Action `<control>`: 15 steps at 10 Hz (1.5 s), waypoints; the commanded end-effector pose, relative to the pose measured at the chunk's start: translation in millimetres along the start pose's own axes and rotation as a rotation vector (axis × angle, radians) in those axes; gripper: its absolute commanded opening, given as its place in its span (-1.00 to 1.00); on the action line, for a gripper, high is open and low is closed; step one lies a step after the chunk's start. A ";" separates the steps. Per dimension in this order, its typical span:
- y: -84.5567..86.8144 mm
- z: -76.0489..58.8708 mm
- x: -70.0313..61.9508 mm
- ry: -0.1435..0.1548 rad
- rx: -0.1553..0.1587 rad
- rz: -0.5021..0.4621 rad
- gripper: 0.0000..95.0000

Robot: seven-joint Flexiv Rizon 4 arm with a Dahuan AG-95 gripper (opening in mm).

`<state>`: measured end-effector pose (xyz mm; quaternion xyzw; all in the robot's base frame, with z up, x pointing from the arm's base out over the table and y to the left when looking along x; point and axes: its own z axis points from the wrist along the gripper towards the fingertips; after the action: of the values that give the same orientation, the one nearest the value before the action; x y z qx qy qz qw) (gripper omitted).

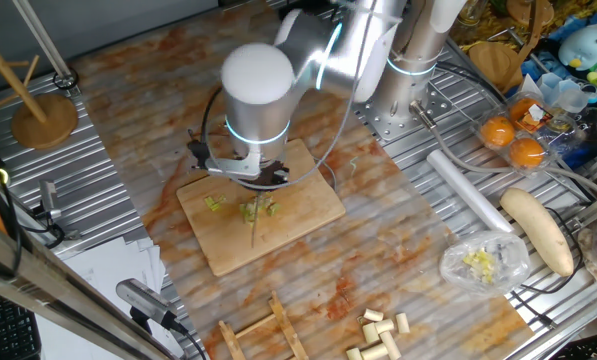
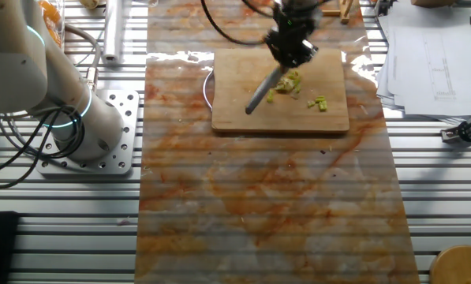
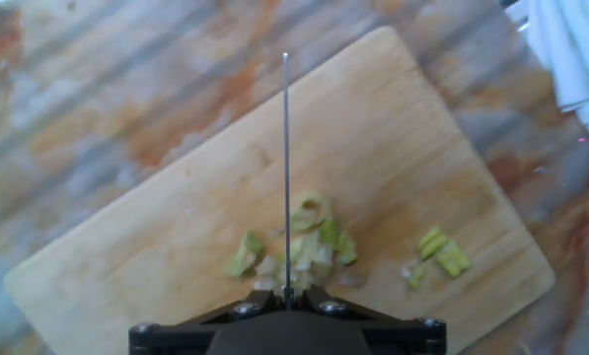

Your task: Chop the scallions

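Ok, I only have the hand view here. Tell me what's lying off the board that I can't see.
Observer: Short beige cylinders lie near the table's edge, well apart from the wooden board.
Operator: Now describe how the knife sits.
Observer: In the other fixed view the knife slants down from the gripper, tip low over the board beside the chopped scallions.
Operator: Report anything else chopped.
Observer: A clear plastic bag holds yellow-green bits, next to a large pale vegetable.
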<state>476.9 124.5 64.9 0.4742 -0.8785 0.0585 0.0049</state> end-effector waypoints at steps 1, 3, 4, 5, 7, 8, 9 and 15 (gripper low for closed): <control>-2.3 9.3 -1.0 0.010 -0.002 0.002 -1.00; -8.4 42.0 -2.7 -0.006 0.017 -0.004 -1.00; -9.6 51.9 -2.9 -0.003 0.044 -0.003 -1.00; -10.4 54.8 -1.9 0.015 0.075 -0.004 -1.00; -23.4 33.9 -0.1 0.019 0.085 -0.045 -1.00; -29.7 21.0 0.3 0.017 0.044 -0.037 -1.00; -30.3 8.3 -0.6 0.011 0.009 -0.024 -1.00; 1.3 -1.1 8.0 -0.023 -0.043 -0.013 -1.00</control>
<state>480.0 115.9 61.5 0.4871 -0.8724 0.0381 0.0123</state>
